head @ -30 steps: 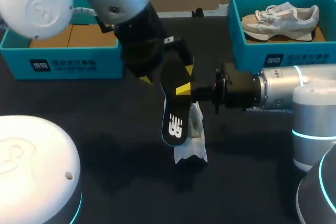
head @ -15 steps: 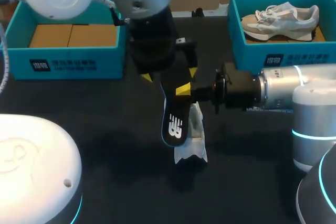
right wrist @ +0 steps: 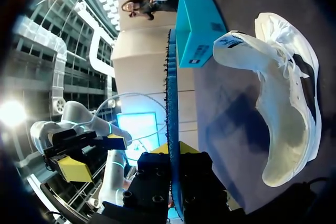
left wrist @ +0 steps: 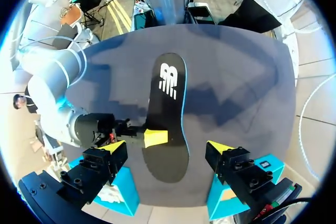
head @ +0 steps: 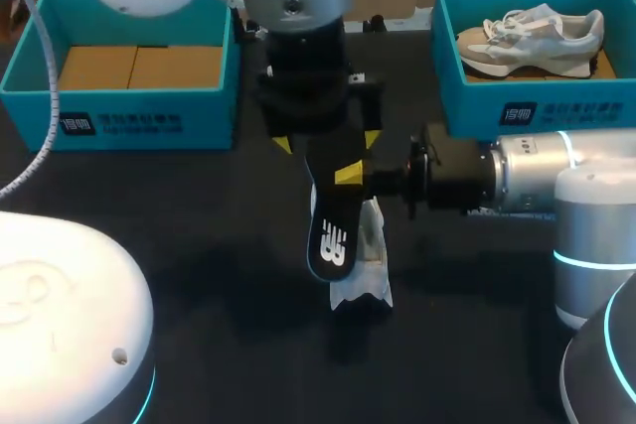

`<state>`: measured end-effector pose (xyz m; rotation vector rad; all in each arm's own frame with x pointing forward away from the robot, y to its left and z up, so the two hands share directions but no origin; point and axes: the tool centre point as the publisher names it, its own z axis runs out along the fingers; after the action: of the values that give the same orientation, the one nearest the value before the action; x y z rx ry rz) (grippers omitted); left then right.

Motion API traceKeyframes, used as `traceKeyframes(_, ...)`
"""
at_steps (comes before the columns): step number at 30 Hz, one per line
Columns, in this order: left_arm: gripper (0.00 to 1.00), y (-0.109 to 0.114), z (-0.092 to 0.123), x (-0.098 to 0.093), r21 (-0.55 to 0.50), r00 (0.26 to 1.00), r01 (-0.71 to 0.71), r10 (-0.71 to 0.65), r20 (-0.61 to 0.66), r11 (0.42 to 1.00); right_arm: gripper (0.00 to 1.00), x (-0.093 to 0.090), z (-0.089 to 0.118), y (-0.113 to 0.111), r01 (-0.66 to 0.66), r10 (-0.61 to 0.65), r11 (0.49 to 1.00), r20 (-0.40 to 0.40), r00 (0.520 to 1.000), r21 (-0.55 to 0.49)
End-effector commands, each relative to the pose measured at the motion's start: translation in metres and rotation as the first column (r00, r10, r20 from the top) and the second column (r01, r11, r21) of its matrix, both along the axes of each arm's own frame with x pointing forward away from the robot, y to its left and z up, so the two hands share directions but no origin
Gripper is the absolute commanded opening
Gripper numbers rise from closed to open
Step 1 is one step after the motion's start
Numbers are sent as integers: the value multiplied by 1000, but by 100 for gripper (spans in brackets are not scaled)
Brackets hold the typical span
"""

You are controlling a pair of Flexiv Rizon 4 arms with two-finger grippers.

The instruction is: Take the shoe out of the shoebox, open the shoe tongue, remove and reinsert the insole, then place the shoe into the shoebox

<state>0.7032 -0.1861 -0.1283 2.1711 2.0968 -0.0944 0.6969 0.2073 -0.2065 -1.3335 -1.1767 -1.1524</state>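
Black flat insole (head: pixel 331 227), a thin edge in the right wrist view, is clamped by the right end effector (head: pixel 346 176); the left end effector (left wrist: pixel 168 148) gapes empty above it.

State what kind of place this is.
Likely a robotics lab bench set up for shoe-handling trials: a dark table, a teal shoebox holding a shoe, and an insole gripped in the right end effector.
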Motion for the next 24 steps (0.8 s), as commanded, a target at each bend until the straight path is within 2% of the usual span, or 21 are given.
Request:
traceKeyframes(1, 100, 0, -1, 0, -2, 1000, 0, 0, 1, 1000, 0, -2, 1, 0, 2, -2, 1000, -1, 1000, -4)
traceKeyframes(14, 100, 6, -2, -1, -18, 1000, -2, 2, 3, 1000, 0, 0, 1, 1, -3, 3, 1000, -1, 1000, -8)
traceKeyframes(24, 100, 15, 3, -2, -82, 1000, -4, 4, 3, 997, 0, 0, 5, -3, 1, -1, 1000, 0, 1000, -15)
